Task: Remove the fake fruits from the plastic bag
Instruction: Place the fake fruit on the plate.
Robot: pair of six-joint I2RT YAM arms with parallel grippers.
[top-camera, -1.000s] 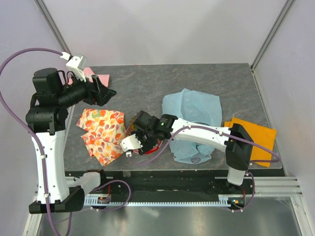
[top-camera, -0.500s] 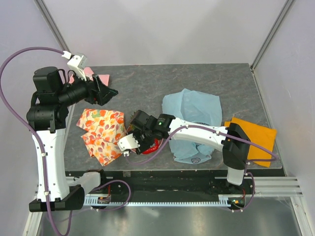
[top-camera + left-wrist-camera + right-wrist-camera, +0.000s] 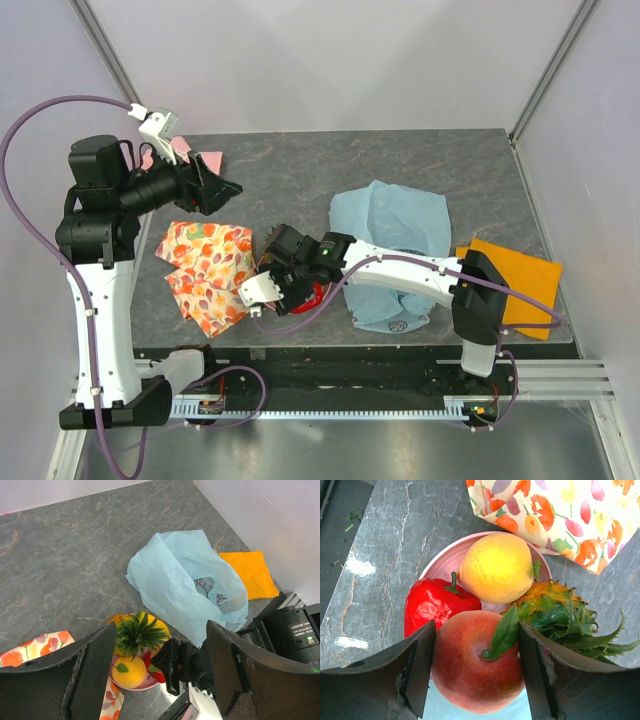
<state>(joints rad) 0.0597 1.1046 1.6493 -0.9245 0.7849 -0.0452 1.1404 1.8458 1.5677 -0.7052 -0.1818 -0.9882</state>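
Robotics lab test cell. Evidence: two white-and-black arms, left arm (image 3: 95,300) and right arm (image 3: 410,272), mounted on an aluminium rail (image 3: 560,378) at the near edge of a grey stone-pattern desk (image 3: 400,165). Plain pale wall panels (image 3: 330,60) set in metal struts (image 3: 545,70). Purple cables (image 3: 40,120) run exposed. Only produce present: fake fruits (image 3: 495,567), glossy plastic.
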